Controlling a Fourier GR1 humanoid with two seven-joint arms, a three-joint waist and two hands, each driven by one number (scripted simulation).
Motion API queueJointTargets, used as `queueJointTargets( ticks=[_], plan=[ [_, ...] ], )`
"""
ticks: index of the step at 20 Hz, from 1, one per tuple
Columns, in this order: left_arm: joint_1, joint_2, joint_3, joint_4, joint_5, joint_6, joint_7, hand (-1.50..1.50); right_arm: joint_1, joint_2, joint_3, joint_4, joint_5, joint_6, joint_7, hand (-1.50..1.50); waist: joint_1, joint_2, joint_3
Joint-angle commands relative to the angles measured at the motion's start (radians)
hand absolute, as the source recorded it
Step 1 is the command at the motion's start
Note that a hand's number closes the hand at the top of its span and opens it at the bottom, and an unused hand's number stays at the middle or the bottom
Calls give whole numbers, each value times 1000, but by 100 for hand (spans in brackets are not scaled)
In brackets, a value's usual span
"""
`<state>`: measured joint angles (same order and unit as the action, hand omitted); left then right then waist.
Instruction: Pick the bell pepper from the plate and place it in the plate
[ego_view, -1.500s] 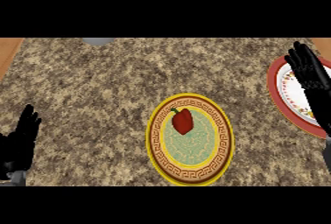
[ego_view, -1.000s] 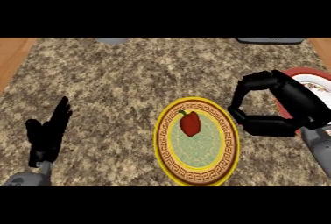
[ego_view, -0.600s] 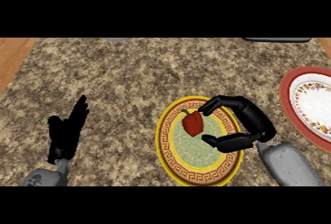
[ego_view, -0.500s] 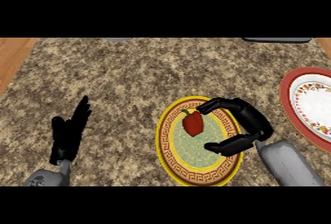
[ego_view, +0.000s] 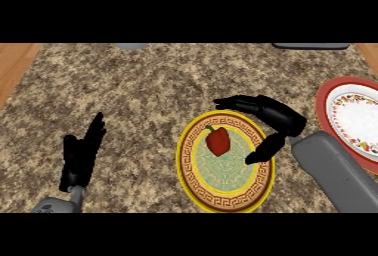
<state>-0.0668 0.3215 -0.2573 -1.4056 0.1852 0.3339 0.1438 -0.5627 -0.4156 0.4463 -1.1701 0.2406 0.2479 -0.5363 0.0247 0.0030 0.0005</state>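
Observation:
A red bell pepper (ego_view: 218, 142) lies on the upper part of a yellow plate (ego_view: 201, 191) with a brown patterned ring and a green centre. My right hand (ego_view: 276, 117) hovers at the plate's right rim, its fingers arched over the plate's top edge and its thumb pointing down toward the centre. The pepper sits between thumb and fingers, untouched. A red-rimmed white plate (ego_view: 353, 119) lies at the right edge of the view. My left hand (ego_view: 81, 155) rests open at the lower left, fingers up.
The speckled granite counter (ego_view: 125, 90) runs under everything, with a wooden strip (ego_view: 15, 65) along its left side. A grey object (ego_view: 131, 46) and a dark one (ego_view: 310, 46) show at the far edge.
My right hand swung in from the red-rimmed plate to the yellow plate and its fingers have spread around the pepper. My left hand moved right and stays open.

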Motion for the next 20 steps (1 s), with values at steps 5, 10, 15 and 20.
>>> queueJointTargets(
  ticks=[5,10,15,20],
  plan=[
    [25,-26,-5,-22,-27,18,-3,0,-138,-6,122,-3,200,101,208,-150,-13,-3,-2],
    [35,13,35,-32,-11,-26,2,0,-212,8,148,9,217,282,318,-150,-13,-4,-1],
    [-40,-30,54,-6,-24,-27,64,0,-208,77,138,78,317,279,299,-150,-20,-2,-1],
    [49,-68,29,-52,-101,9,37,0,-208,146,109,183,414,266,249,-150,-16,-2,0]
  ],
)
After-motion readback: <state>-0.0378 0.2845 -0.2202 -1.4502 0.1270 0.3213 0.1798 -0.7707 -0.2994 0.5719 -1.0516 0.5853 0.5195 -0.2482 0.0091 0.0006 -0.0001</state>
